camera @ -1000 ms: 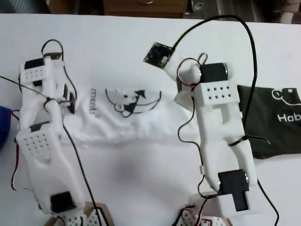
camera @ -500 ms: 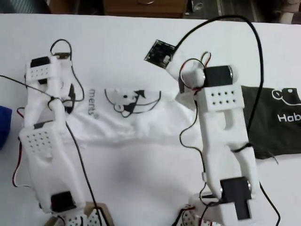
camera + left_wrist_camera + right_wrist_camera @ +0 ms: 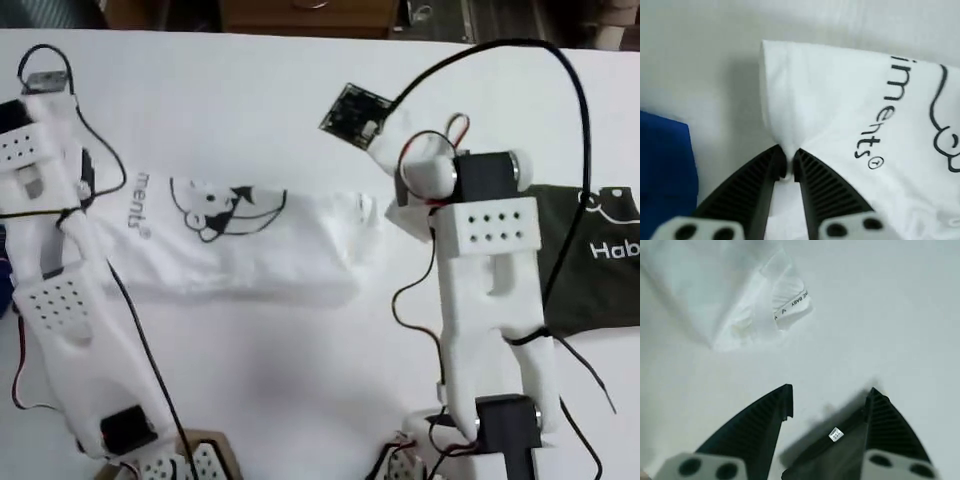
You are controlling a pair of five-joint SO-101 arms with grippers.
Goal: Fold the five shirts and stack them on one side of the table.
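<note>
A folded white shirt [image 3: 250,250] with a black cartoon print lies across the middle of the table. My left gripper [image 3: 787,162] is shut on the shirt's edge [image 3: 840,100], pinching the cloth between its fingertips; in the high view it sits at the shirt's left end [image 3: 88,200]. My right gripper [image 3: 830,400] stands open just off the shirt's right end [image 3: 740,300], where a small label shows, and it holds nothing. From above, that gripper [image 3: 400,190] sits between the white shirt and a dark shirt [image 3: 590,270].
The dark shirt with white print lies flat at the right edge, partly under the right arm; its corner [image 3: 840,450] shows below the open fingers. A blue cloth [image 3: 665,170] lies close beside the left gripper. The white table [image 3: 250,90] ends at the far edge.
The left arm has swung left and dragged the white shirt leftward with it. The right gripper has come off the shirt's right end and shifted slightly right.
</note>
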